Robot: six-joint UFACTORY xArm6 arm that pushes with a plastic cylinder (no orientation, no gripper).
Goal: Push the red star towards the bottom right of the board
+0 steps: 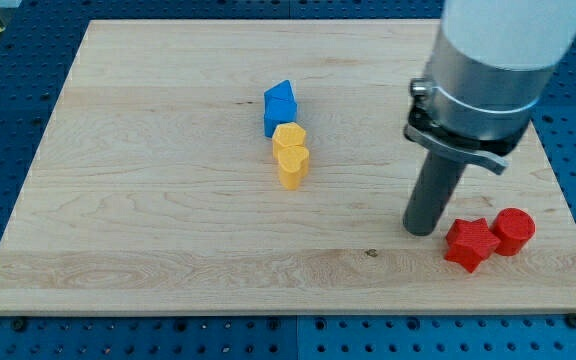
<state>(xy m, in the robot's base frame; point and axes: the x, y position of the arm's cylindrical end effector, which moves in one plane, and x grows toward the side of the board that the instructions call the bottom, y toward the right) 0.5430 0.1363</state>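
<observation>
red star (469, 243) | just right of my tip (421, 232) | touching red cylinder (514, 231)

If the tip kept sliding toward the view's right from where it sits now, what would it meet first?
My tip sits just left of the red star, so the star would likely come first, with the red cylinder right behind it. Tip and star do not touch yet.

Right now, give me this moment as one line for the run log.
my tip: just left of red star | red star: bottom right, touching red cylinder | blue block, yellow heart: centre, yellow hexagon between
</observation>
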